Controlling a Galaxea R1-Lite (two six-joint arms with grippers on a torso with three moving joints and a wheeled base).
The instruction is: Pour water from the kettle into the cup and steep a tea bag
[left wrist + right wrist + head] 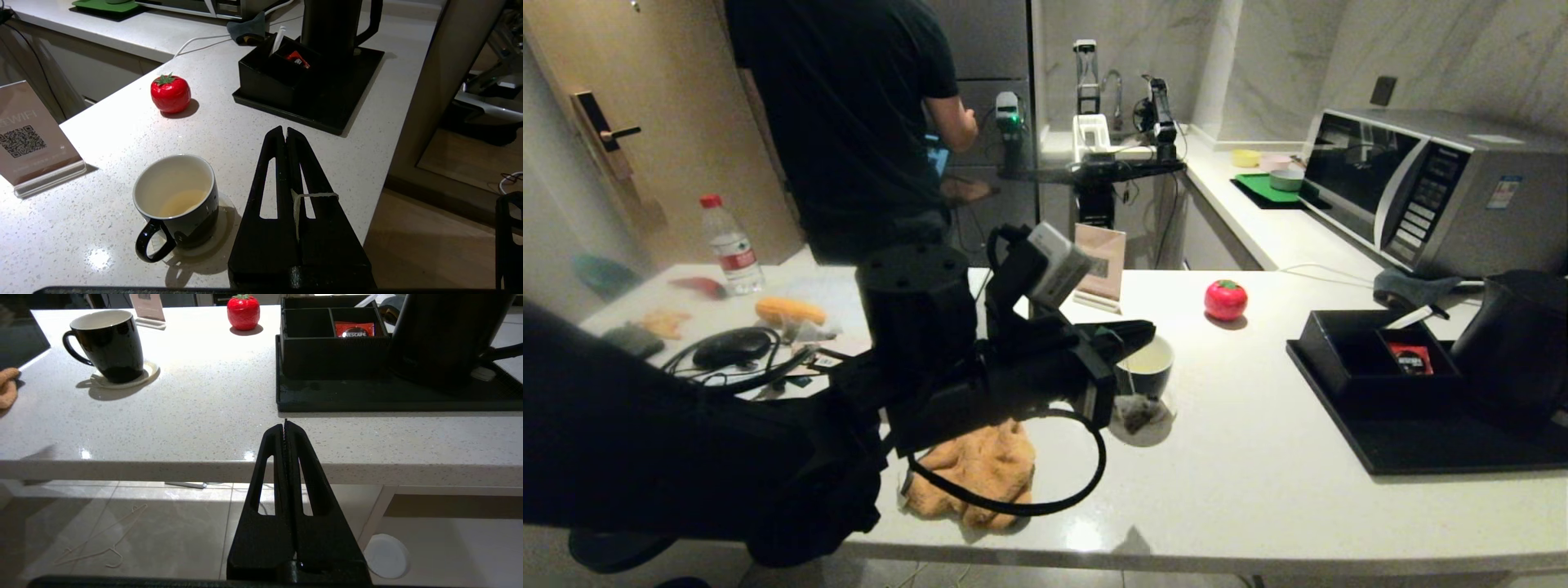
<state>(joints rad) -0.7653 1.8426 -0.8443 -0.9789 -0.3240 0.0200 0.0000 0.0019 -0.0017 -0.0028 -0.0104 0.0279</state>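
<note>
The left gripper hangs over the bench's front part, its black fingers pressed together on the thin white string of the dark grey-brown tea bag. The bag hangs clear of the black ceramic mug, which holds pale water. The right gripper, shut and empty, sits higher than the front edge. The matte black kettle stands on the black tray at the bench's right end.

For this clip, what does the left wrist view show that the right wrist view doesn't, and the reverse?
Left wrist only: pale liquid inside the cup, the tea bag string pinched in the shut left gripper, the QR sign.
Right wrist only: the shut, empty right gripper in full, higher than the counter edge, the floor.
Both: cup, red tomato, black tray, kettle.
</note>
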